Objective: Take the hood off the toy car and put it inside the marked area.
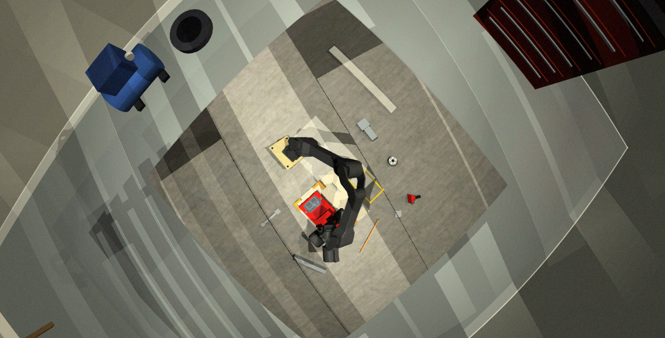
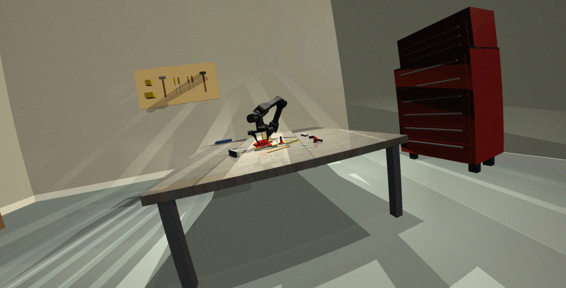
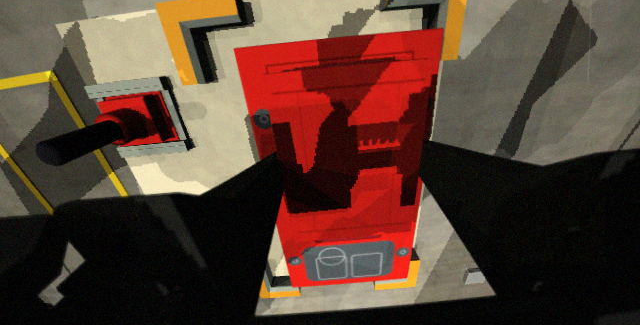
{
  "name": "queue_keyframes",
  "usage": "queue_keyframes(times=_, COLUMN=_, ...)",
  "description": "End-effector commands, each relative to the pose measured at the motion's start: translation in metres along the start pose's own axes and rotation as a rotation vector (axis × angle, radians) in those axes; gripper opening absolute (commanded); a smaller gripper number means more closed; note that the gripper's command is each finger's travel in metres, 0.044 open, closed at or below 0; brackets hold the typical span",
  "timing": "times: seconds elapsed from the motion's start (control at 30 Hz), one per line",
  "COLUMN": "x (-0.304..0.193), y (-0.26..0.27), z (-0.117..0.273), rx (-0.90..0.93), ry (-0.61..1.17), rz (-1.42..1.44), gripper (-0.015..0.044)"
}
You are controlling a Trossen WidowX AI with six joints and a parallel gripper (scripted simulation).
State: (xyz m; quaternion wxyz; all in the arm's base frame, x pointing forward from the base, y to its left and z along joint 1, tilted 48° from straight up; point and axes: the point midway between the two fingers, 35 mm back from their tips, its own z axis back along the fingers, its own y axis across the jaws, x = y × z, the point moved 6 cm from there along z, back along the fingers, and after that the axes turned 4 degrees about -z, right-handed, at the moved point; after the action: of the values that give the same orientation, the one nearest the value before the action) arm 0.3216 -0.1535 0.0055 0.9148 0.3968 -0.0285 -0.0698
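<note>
Pale walls [image 2: 245,24] surrounded a grey-green floor, where we saw a plank-topped table [image 1: 446,169] [image 2: 277,171] crossed by patchy light and shadow. Away from the table we saw a tall red tool chest [image 1: 588,45] [image 2: 486,108], a blue air compressor [image 1: 116,73] and a black tyre [image 1: 203,40], while a tan tool board [image 2: 174,72] hung on the wall

Our black robot arm [image 1: 358,196] [image 2: 277,120] bent over from a yellow base plate [image 1: 275,150] towards the red toy car [image 1: 312,201] [image 3: 400,276]. We could see the car lying on a cream board [image 3: 215,115] among orange corner brackets [image 3: 172,35], with grey seat outlines drawn at one end. A pale strip [image 1: 362,79] lay well apart from the car

Our gripper [image 1: 330,219] [image 2: 262,141] [image 3: 346,152] pointed down over the car, its fingers fairly wide apart and clamped on the red hood [image 3: 372,185]. We had the hood at the car, outside the yellow marked area [image 1: 376,196] [image 2: 296,140] [image 3: 67,100], which lay to one side of the car

Between that outline and the car, we saw a red block with a black post [image 3: 137,120] in a grey holder. Nearer the table's edge were an orange rod [image 1: 369,236] [image 2: 278,149], a loose red piece with a black stem [image 1: 411,198] [image 2: 316,139] and a small round wheel [image 1: 394,162]
</note>
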Motion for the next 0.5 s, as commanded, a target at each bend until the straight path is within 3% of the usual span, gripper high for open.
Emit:
queue_keyframes(times=0.0, x=0.0007, y=-0.0003, z=0.0041, rx=-0.004, ry=-0.001, rz=0.003, gripper=0.0)
queue_keyframes(times=0.47, x=0.0008, y=-0.0005, z=0.0132, rx=-0.004, ry=-0.001, rz=0.002, gripper=0.0)
